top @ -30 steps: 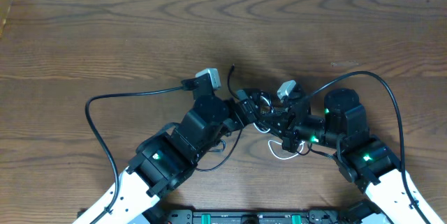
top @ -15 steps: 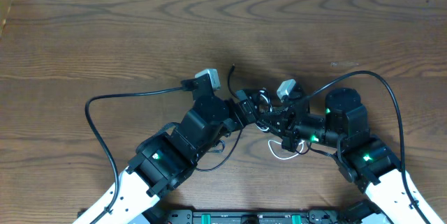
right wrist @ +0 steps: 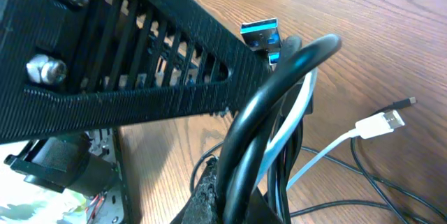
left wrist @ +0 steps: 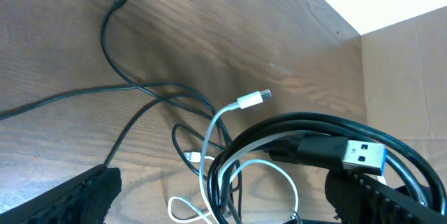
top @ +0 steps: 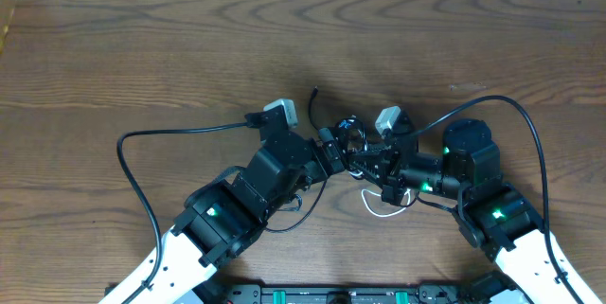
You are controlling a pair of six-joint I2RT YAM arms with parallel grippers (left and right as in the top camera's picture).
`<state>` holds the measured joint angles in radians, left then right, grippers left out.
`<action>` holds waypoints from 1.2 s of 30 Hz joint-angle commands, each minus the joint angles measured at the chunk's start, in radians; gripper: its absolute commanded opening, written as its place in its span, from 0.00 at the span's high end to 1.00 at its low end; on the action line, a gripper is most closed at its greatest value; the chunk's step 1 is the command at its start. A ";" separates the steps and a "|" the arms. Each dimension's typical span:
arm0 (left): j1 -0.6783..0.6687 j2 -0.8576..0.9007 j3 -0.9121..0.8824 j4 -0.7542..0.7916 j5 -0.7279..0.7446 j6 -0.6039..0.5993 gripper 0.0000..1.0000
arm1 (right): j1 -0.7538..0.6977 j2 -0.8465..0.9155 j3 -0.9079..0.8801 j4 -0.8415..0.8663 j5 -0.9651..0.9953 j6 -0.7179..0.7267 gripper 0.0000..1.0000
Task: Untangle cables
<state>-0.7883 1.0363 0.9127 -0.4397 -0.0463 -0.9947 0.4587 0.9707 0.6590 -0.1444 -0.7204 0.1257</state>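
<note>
Black and white cables [left wrist: 314,151] are squeezed by the right gripper [top: 371,162]; only one should be taken by the left gripper [left wrist: 223,196], wide open around them.

The table [top: 189,48] is of dark brown wood with a clear grain. A thin black cable [left wrist: 103,39] lies on it, and its small plug end rests flat on the wood toward the far side. Near it, loops of a white cable [left wrist: 250,100] lie on the surface, crossing the black one.
</note>
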 commanded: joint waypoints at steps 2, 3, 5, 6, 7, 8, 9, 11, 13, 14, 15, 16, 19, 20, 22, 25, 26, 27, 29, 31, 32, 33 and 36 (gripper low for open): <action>0.004 0.002 0.003 0.000 0.016 0.005 0.02 | -0.002 -0.005 -0.001 0.002 -0.019 0.008 0.99; 0.004 0.002 0.003 0.005 0.016 0.005 0.02 | -0.002 -0.005 -0.001 -0.002 -0.020 0.008 0.99; 0.005 0.000 0.003 0.023 0.035 0.006 0.02 | -0.002 -0.005 -0.001 -0.010 -0.019 0.008 0.99; 0.005 0.000 0.003 0.039 0.051 0.006 0.02 | -0.002 -0.005 -0.001 -0.013 -0.019 0.008 0.99; 0.005 -0.001 0.003 0.063 0.074 0.006 0.02 | -0.002 -0.005 -0.001 -0.013 -0.019 0.008 0.99; 0.005 -0.003 0.003 0.082 0.092 0.006 0.02 | -0.002 -0.005 -0.001 -0.013 -0.019 0.008 0.99; 0.005 -0.006 0.003 0.101 0.106 0.006 0.02 | -0.002 -0.005 -0.001 -0.013 -0.019 0.008 0.99; 0.005 -0.014 0.003 0.117 0.108 0.009 0.02 | -0.002 -0.005 -0.001 -0.013 -0.019 0.008 0.99; 0.013 -0.021 0.003 0.111 0.097 0.014 0.02 | -0.002 -0.005 -0.001 -0.013 -0.019 0.008 0.99; 0.021 -0.022 0.003 0.104 0.089 0.014 0.02 | -0.002 -0.005 -0.001 -0.013 -0.020 0.008 0.99; 0.031 -0.022 0.003 0.094 0.084 0.014 0.02 | -0.002 -0.005 -0.001 -0.014 -0.020 0.008 0.99; 0.043 -0.022 0.003 0.084 0.083 0.013 0.02 | -0.002 -0.005 -0.001 -0.014 -0.020 0.008 0.99; 0.079 -0.022 0.003 0.058 0.084 0.013 0.02 | -0.002 -0.005 -0.001 -0.014 -0.020 0.008 0.99; 0.089 -0.022 0.003 0.050 0.084 0.013 0.02 | -0.002 -0.005 -0.001 -0.014 -0.020 0.008 0.99; 0.106 -0.022 0.003 0.033 0.085 0.013 0.02 | -0.002 -0.005 -0.001 -0.014 -0.023 0.008 0.99; 0.110 -0.021 0.003 0.022 0.095 0.013 0.02 | -0.002 -0.005 -0.001 -0.014 -0.023 0.008 0.99; 0.110 -0.021 0.003 0.022 0.102 0.013 0.02 | -0.002 -0.005 -0.001 -0.013 -0.023 0.008 0.99; 0.110 -0.021 0.003 0.022 0.109 0.013 0.02 | -0.002 -0.005 -0.001 -0.013 -0.023 0.008 0.99; 0.110 -0.021 0.003 0.021 0.116 0.013 0.02 | -0.002 -0.005 -0.001 -0.012 -0.023 0.008 0.99; 0.110 -0.019 0.003 0.020 0.136 0.013 0.02 | -0.002 -0.005 -0.001 -0.013 -0.023 0.008 0.99; 0.110 -0.018 0.003 0.020 0.146 0.013 0.02 | -0.002 -0.005 -0.001 -0.013 -0.023 0.008 0.99; 0.110 -0.015 0.003 0.018 0.157 0.013 0.02 | -0.002 -0.005 -0.001 -0.012 -0.023 0.008 0.99; 0.109 -0.006 0.003 0.002 0.175 0.013 0.02 | -0.002 -0.005 -0.001 -0.002 -0.023 0.008 0.99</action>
<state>-0.6830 1.0237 0.9127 -0.4171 0.0921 -0.9939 0.4587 0.9707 0.6590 -0.1612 -0.7258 0.1261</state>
